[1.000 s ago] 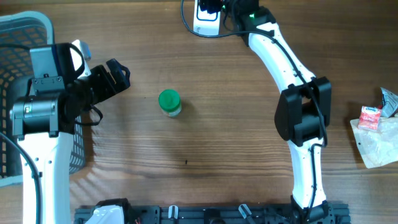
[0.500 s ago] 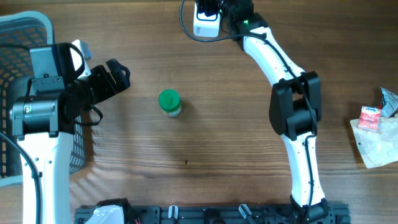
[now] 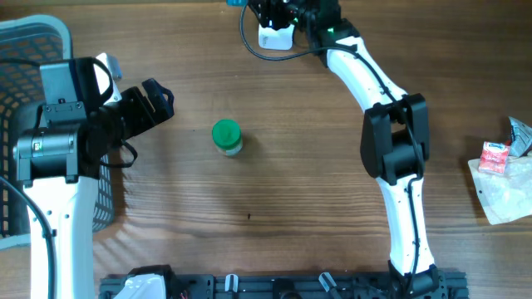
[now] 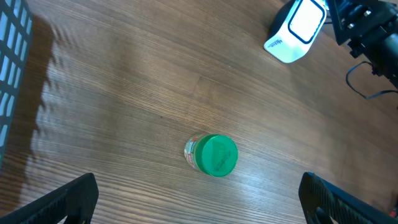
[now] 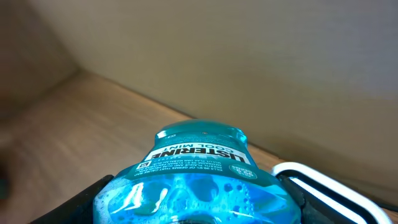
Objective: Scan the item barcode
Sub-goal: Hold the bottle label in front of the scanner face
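My right gripper (image 5: 198, 200) is clamped on a Listerine Cool Mint bottle (image 5: 199, 154), with the white barcode scanner (image 5: 324, 184) just beside it on the right. My left gripper (image 3: 160, 101) is spread wide, and a green-lidded jar (image 4: 212, 155) stands ahead of it, apart.

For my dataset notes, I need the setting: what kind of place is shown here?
Probably a mock checkout bench in a robot lab: a white barcode scanner on a wooden table, a grey basket, and goods such as a green-capped jar and a blue mouthwash bottle.
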Robot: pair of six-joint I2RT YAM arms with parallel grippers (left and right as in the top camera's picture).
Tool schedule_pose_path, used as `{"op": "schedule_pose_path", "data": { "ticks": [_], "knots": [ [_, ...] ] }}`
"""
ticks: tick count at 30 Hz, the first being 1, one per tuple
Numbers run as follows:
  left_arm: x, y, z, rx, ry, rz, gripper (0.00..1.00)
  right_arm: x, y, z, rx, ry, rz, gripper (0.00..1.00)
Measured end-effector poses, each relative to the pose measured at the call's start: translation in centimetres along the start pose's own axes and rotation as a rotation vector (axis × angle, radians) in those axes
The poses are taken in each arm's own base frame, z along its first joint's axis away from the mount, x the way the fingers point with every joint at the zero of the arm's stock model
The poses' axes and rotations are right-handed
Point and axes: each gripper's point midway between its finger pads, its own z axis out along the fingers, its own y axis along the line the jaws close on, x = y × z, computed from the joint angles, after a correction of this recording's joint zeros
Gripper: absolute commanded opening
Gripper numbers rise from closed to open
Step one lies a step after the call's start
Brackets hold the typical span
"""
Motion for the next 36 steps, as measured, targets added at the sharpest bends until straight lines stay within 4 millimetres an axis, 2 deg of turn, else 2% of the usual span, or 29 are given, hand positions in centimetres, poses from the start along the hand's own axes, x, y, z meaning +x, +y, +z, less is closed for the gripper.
{"op": "schedule_pose_path", "data": {
  "ticks": [4,9,13,22,27,36],
  "knots": [
    [0.0,0.0,0.0,0.0,0.0,0.0,1.0,0.0,-0.9,-1.2,-0.065,0.009,0.018,0.54],
    [0.0,0.0,0.0,0.0,0.0,0.0,1.0,-0.6,-3.2,-3.4,-0.136,-0.017,0.027,0.56],
    [0.0,0.0,0.0,0.0,0.0,0.0,1.0,-1.1,-4.4,-4.4,-0.191,-0.059,0.01,0.56],
    [0.0,0.0,0.0,0.0,0.0,0.0,1.0,1.6,-2.0,-3.0,-0.382,-0.06,0.028,0.58],
    [0.0,0.0,0.0,0.0,0.0,0.0,1.0,1.7,-0.8,-3.3,-0.448,-0.055,0.013,0.58],
    [0.0,0.0,0.0,0.0,0.0,0.0,1.0,1.9,-0.2,-3.9,-0.499,-0.069,-0.077,0.56]
  ]
}}
